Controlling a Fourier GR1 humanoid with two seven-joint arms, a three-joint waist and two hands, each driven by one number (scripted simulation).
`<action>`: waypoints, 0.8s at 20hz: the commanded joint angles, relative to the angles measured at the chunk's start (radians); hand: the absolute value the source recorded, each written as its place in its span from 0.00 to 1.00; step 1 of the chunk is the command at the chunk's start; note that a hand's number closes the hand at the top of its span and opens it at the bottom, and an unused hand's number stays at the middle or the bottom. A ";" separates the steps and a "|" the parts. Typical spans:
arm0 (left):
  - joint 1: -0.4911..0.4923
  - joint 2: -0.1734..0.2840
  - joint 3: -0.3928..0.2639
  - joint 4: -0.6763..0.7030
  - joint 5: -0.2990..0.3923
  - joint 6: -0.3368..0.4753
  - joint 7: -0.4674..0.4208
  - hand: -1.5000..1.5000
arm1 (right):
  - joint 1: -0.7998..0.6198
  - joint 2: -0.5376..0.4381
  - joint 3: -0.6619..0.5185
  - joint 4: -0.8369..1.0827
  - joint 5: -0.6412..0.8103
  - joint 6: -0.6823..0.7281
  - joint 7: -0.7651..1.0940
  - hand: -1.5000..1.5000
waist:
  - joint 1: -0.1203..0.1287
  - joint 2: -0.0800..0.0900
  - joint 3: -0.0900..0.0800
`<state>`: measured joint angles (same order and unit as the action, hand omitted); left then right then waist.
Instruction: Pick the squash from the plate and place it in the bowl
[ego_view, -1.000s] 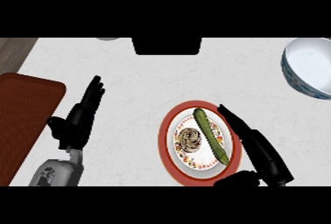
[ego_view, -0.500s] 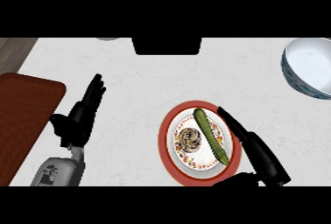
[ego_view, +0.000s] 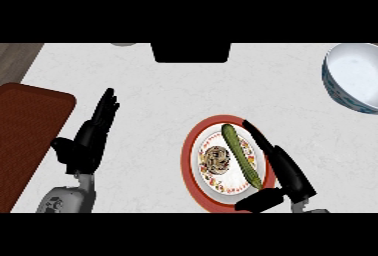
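Note:
A long green squash (ego_view: 241, 155) lies slanted on the right half of a red-rimmed white plate (ego_view: 190, 165) near the counter's front. My right hand (ego_view: 284, 170) is open, its straight fingers lying along the plate's right rim just beside the squash, the thumb low at the plate's front edge. The bowl (ego_view: 353, 75), white inside with a blue patterned outside, stands at the far right, partly cut off by the view's edge. My left hand (ego_view: 88, 137) rests open at the left, fingers pointing up.
A dark red mat (ego_view: 26, 135) covers the counter's left side. A black object (ego_view: 190, 51) sits at the back edge in the middle. White counter lies between the plate and the bowl.
My right hand has edged slightly left, closer along the squash. The left hand, plate and bowl stand as before.

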<state>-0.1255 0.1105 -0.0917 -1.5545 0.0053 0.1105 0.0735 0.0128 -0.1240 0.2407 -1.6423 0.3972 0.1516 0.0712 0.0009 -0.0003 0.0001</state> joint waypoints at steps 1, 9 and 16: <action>-0.032 -0.009 0.038 0.039 -0.005 -0.012 -0.006 0.50 | 0.016 -0.004 -0.037 0.084 0.002 -0.003 -0.093 0.00 | -0.002 0.000 0.000; -0.019 -0.004 0.053 0.033 -0.014 -0.040 -0.015 0.50 | -0.078 0.031 -0.017 0.111 0.131 -0.058 0.025 0.00 | -0.001 0.001 0.000; -0.055 -0.024 0.060 0.066 -0.024 -0.048 -0.008 0.50 | -0.097 0.079 0.021 0.329 0.264 -0.171 -0.077 0.00 | 0.000 0.001 0.000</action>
<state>-0.1586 0.0798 -0.0558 -1.5204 -0.0248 0.0792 0.0774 -0.0588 -0.0801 0.2354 -1.4031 0.5958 0.0295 0.0072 0.0004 0.0001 -0.0001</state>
